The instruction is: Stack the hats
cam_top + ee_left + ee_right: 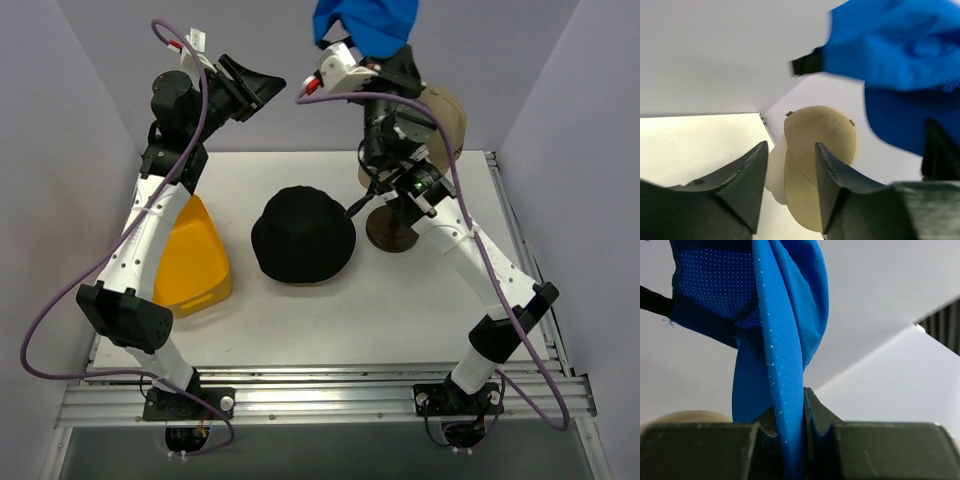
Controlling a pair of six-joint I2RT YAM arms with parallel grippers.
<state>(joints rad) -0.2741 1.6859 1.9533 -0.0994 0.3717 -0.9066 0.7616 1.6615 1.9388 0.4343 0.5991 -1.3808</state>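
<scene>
The right gripper is pinched tight on a fold of the bright blue baseball cap. Its two fingers press the fabric from either side with no gap showing. The cap hangs from that grip high above the back of the table, its perforated cloth draping loosely and touching nothing else that can be seen.

The left gripper is raised somewhat lower than the right one, just to the left of the blue cap. Its jaws stand partly apart and nothing lies between them. Its fingers touch neither cap.

Through the gap between the left fingers shows the tan baseball cap, which sits on the cream mannequin head. That head stands on a wooden stand at the right rear of the table, beneath the blue cap.

The black bucket hat lies crown up near the middle of the table, apart from both grippers. A yellow tray rests to its left.
</scene>
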